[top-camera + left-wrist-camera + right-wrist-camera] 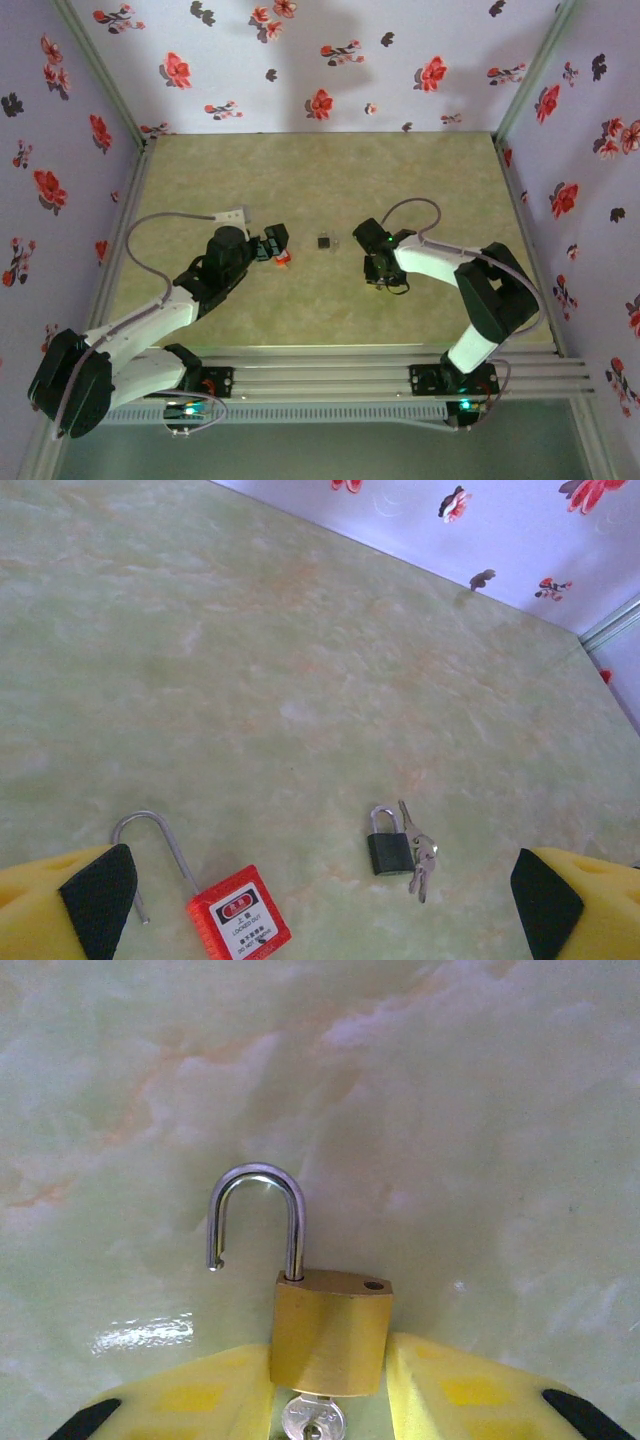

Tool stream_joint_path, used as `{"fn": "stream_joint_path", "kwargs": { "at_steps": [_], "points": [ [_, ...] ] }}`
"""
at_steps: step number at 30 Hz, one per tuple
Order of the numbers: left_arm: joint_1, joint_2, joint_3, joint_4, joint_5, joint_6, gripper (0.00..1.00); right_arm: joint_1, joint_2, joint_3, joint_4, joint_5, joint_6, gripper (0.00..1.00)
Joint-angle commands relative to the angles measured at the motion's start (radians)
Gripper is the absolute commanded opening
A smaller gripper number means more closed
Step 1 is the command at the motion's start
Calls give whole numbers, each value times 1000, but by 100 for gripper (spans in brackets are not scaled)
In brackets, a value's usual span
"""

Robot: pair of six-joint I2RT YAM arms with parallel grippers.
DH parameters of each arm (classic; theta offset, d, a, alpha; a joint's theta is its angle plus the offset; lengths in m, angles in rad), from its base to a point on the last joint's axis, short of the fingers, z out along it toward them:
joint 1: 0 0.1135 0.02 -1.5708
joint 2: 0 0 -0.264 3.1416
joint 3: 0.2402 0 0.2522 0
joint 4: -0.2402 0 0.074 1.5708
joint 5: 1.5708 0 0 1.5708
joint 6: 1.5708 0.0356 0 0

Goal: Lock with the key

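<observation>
Clenched in the right hand [328,1360], a brass padlock [331,1328] points its open shackle away, and a silver key [312,1422] sticks in its underside. Over the desk [250,630] the left hand [322,905] hangs released wide above a red padlock [240,918] whose shackle is open. Small keys [421,862] lie on the desk touching a dark little padlock [389,852], just right of the red one.
</observation>
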Motion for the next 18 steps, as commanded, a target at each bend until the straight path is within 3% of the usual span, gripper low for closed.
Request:
{"fn": "stream_joint_path", "kwargs": {
  "at_steps": [1, 10, 18],
  "points": [
    [-8, -9, 13, -1, 7, -8, 100, -49, 68, 13, 89, 131, 8, 33],
    [-9, -6, 14, -1, 7, -6, 100, -51, 143, 63, 43, 231, -27, 33],
    [-9, -5, 14, -1, 7, -6, 100, -54, 179, 73, 73, 206, -41, 28]
  ]
}}
